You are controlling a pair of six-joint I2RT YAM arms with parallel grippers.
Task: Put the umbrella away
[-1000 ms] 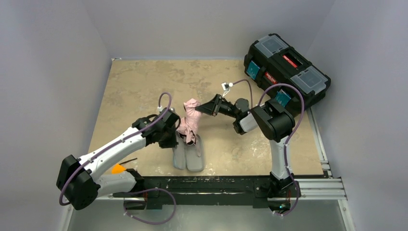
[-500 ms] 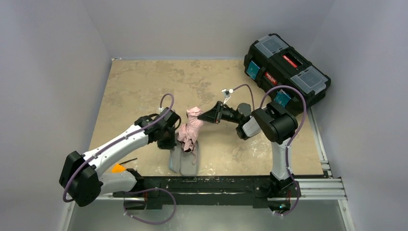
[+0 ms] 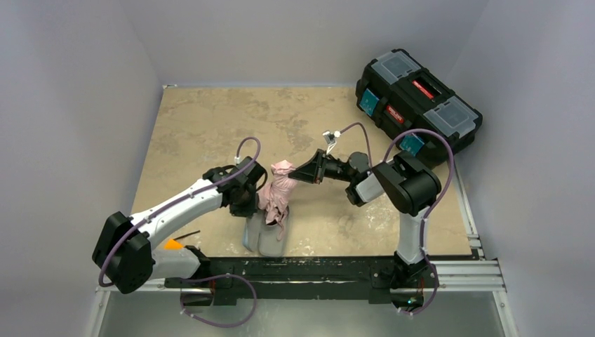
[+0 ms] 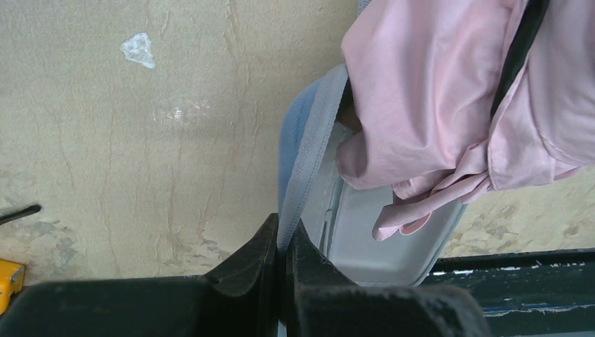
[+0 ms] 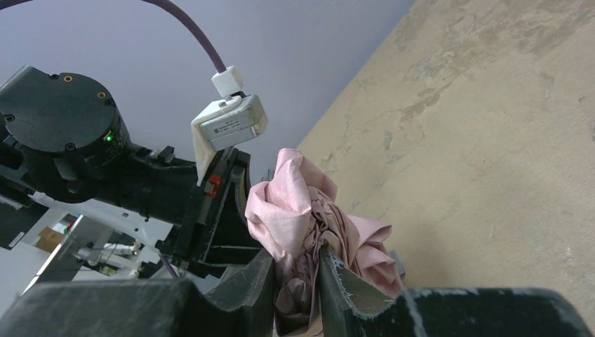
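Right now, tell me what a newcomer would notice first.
The crumpled pink umbrella mid-table, pinched at its top by the right jaws and hanging over an open grey case. The left jaws clamp that case's rim. A black toolbox sits at the far right.

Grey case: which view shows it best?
Left wrist: the grey case is open, its rim pinched in the left tool, the umbrella hanging over it. Top external shows it small, partly under the umbrella. Right wrist shows almost none of it.
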